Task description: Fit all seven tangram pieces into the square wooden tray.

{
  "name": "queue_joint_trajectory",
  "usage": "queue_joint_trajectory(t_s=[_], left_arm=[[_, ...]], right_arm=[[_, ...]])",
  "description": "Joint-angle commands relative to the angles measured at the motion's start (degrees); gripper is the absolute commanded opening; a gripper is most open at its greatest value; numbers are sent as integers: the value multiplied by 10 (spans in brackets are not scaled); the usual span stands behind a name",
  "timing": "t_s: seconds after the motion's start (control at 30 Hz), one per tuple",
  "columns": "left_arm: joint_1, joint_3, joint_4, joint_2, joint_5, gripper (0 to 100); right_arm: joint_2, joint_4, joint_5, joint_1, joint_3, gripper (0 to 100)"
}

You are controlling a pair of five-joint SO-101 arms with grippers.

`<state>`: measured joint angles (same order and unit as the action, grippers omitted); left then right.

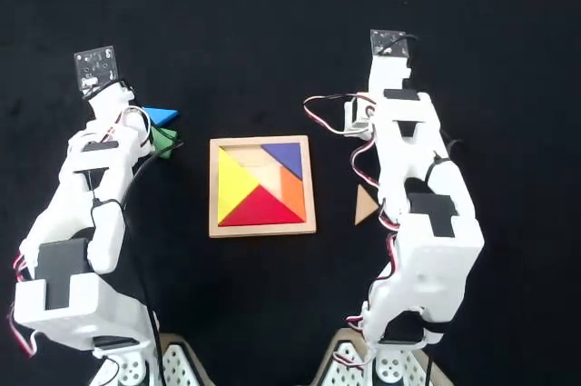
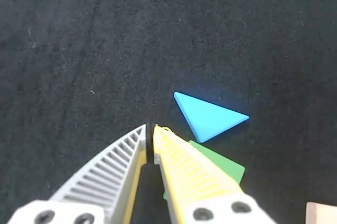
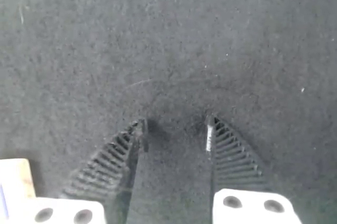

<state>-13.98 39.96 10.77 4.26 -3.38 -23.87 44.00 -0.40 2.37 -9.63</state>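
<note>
Currently 4 of the 7 pieces sit in the square wooden tray: a yellow triangle, a red triangle, a dark blue piece and an orange piece, with a pale gap left among them. The left fingers are pressed together and hold nothing. The light blue triangle lies flat on the black bench just past their tips and a little to one side. The green piece lies close beside the yellow finger and is partly hidden by it. The right fingers are spread apart over bare cloth. The tan triangle lies back alongside that arm, between it and the tray.

These look like thin, stiff, light wooden tiles with smooth faces, so they will likely skid or pivot if pinched across sloping edges. A grip from the long edge to the opposite corner, low against the cloth, seems safest.
</note>
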Motion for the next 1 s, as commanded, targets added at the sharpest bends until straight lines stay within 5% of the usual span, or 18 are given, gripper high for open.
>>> queue_joint_trajectory(t_s=[0.0, 0.97], left_arm=[[8, -30, 0, -3, -6, 40], [15, -30, 0, -3, -5, 40]], right_arm=[[1, -7, 5, 7, 33, 181], [1, -9, 5, 6, 33, 181]])
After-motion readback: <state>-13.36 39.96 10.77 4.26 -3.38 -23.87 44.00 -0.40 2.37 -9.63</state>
